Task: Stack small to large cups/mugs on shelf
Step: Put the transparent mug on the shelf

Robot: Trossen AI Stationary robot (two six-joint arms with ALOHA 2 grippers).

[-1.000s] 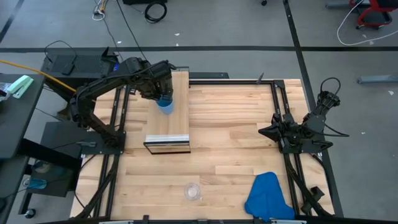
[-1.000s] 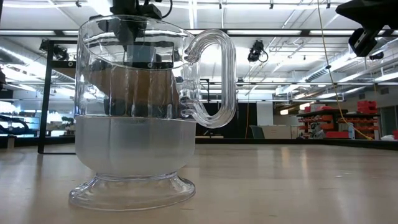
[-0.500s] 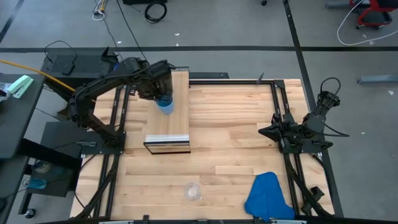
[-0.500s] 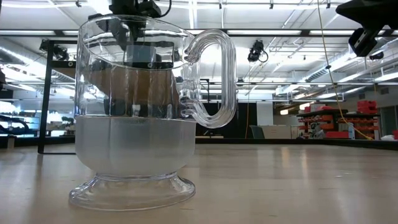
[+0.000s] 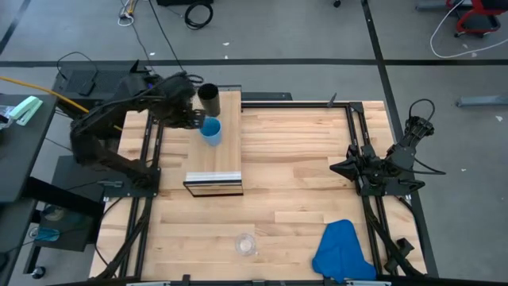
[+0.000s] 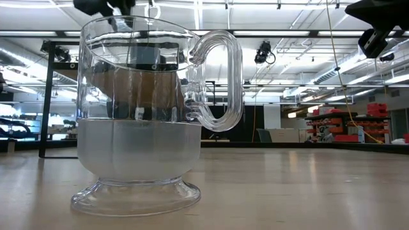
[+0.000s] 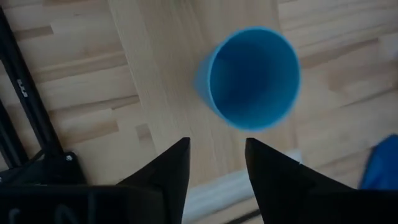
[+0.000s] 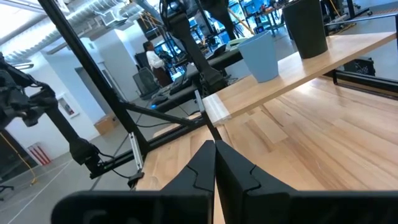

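Note:
The shelf [image 5: 214, 151] is a long light-wood box on the table's left part. A black cup [image 5: 209, 97] stands upright at the shelf's far end. A blue cup [image 5: 211, 131] stands upright just nearer on the shelf, open end up. A clear cup [image 5: 246, 244] stands on the table near the front edge; in the low view [image 6: 137, 121] it shows a handle and a foot. My left gripper [image 7: 216, 146] is open and empty, above the shelf's left edge, beside the blue cup [image 7: 252, 78]. My right gripper [image 8: 214, 162] is shut and empty at the table's right side.
A blue cloth [image 5: 341, 250] lies at the table's near right corner. Black frame rails [image 5: 151, 151] run along the table's left and right sides. The right wrist view shows both cups [image 8: 261, 56] on the shelf [image 8: 298, 78] from the side.
My left gripper has drawn back from over the blue cup toward the table's left edge and gone up. The blue cup stays upright on the shelf. The black cup, hidden under the arm before, now shows.

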